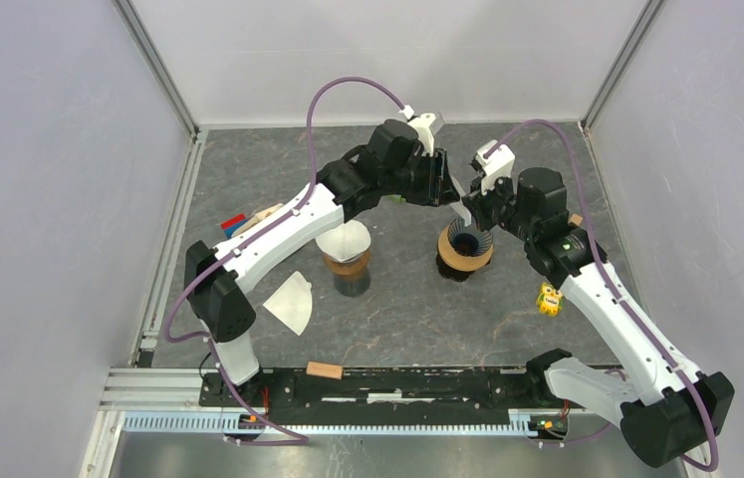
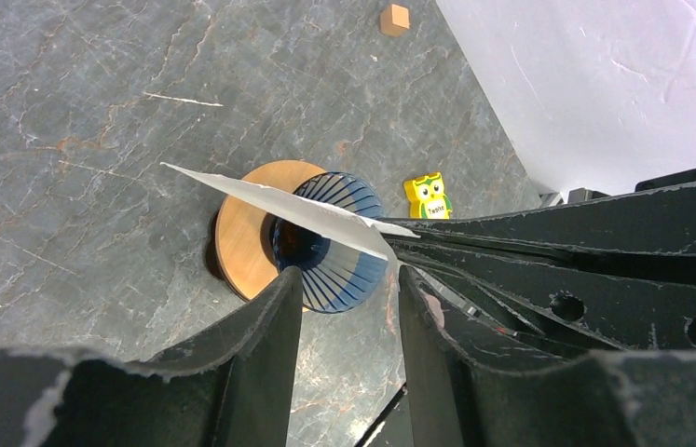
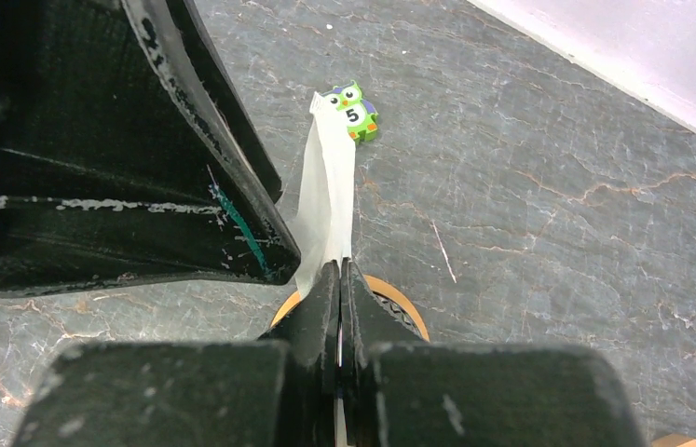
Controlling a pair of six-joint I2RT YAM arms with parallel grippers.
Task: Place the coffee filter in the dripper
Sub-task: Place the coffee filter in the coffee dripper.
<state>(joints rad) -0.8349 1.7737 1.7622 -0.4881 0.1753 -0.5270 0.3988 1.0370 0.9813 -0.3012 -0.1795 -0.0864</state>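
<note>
From above, the right gripper (image 1: pixel 467 204) is pinched shut on the coffee filter (image 1: pixel 461 211). It holds the filter just over the far rim of the blue dripper (image 1: pixel 465 249). The left gripper (image 1: pixel 444 184) has reached across from the other side and sits close against the paper. Both claws crowd the same spot, but the right one carries the load and is nearer the cone.

Through the left wrist camera, the coffee filter (image 2: pixel 269 197) shows almost edge-on as a flat folded sheet. Its long edge runs across the mouth of the dripper (image 2: pixel 344 270), above it and not yet inside. The right gripper (image 2: pixel 388 231) clamps one corner. The left gripper (image 2: pixel 348 284) stands partly open with nothing between its fingers, and the paper lies just beyond their tips.

Through the right wrist camera, the right gripper (image 3: pixel 339 275) has its fingers tight together on the coffee filter (image 3: pixel 330 186), which stretches away from them. A sliver of the dripper (image 3: pixel 404 307) peeks out beneath. The left claw's finger (image 3: pixel 185 140) ends right beside the paper's edge, perhaps brushing it, though I can't be sure from here. I'd say the filter needs spreading open and then lowering straight down.
</note>
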